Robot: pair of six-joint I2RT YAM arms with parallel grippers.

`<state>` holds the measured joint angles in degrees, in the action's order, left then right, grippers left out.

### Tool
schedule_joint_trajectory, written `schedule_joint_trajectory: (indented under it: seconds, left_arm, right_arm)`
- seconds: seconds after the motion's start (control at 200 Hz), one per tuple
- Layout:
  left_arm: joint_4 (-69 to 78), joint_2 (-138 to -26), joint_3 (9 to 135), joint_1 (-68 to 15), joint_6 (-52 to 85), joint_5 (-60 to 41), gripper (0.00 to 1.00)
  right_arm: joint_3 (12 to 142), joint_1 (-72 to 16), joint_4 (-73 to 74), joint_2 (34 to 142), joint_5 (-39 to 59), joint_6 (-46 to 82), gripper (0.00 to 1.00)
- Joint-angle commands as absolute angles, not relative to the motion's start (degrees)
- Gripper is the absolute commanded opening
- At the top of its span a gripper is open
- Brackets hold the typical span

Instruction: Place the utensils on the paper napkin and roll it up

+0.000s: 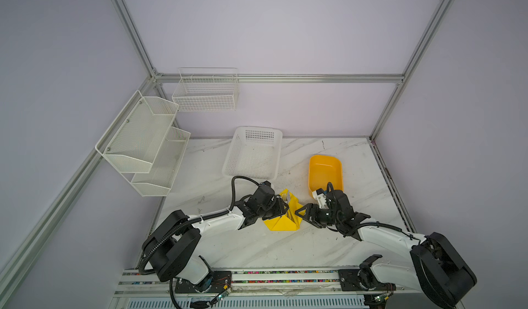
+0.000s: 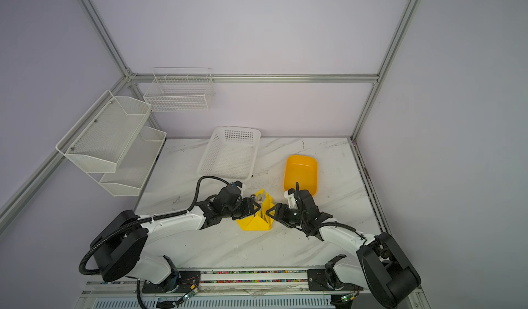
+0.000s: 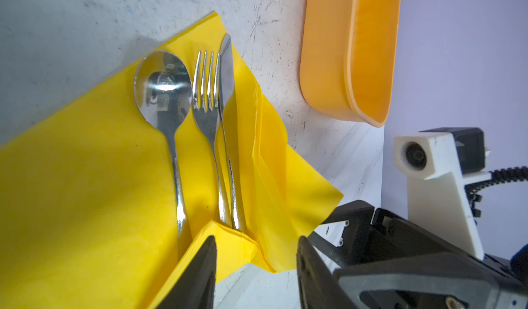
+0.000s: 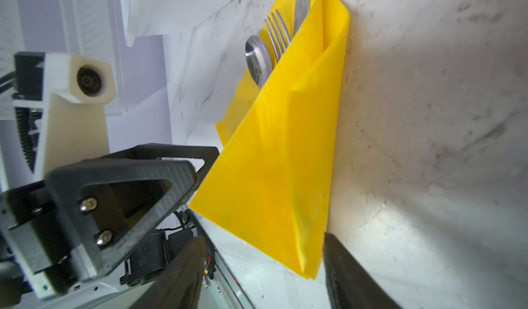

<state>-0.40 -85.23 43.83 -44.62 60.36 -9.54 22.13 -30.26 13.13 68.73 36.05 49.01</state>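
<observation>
utensils (image 1: 285,199): spoon (image 3: 163,87), fork (image 3: 204,99), knife (image 3: 227,73) side by side on paper napkin (image 1: 281,223) | long axes parallel, heads twd far side, handles twd robot, ends under folded flap | napkin on table (image 1: 257,250) btwn grippers | left gripper (image 3: 255,239): jaws apart, astride flap corner | right gripper (image 4: 263,253): jaws wide apart, napkin edge btwn them

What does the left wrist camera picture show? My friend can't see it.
A spoon, fork and knife lie side by side on a yellow napkin, one corner folded over their handle ends. The left gripper, jaws open, sits at that fold; an orange tub stands nearby.
</observation>
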Motion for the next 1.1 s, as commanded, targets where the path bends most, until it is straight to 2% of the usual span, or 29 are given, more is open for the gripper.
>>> schedule_joint_trajectory:
  seconds: [0.0, 0.275, 0.405, 0.645, 0.895, 1.09]
  left_arm:
    - [1.39, -83.06, 41.65, -44.38, 60.29, -8.42, 0.44]
    - [1.55, -83.19, 42.86, -44.90, 59.59, -9.23, 0.44]
    - [1.50, -83.95, 43.56, -45.59, 59.38, -10.55, 0.38]
    - [0.64, -85.57, 45.22, -49.68, 58.80, -11.15, 0.15]
    - [0.35, -91.24, 48.14, -52.09, 59.50, -12.43, 0.05]
    - [0.79, -96.76, 51.74, -52.66, 58.99, -15.33, 0.00]
  right_arm:
    - [20.74, -30.32, 16.97, 66.84, 39.11, 49.93, 0.74]
    - [23.24, -30.33, 11.51, 72.52, 33.65, 46.05, 0.78]
    - [22.53, -30.33, 14.22, 73.46, 32.52, 48.28, 0.78]
    - [22.02, -30.37, 17.75, 75.07, 29.77, 50.33, 0.67]
    - [21.43, -30.12, 19.37, 74.31, 27.27, 53.07, 0.49]
    - [21.08, -30.06, 22.85, 75.14, 30.96, 53.80, 0.47]
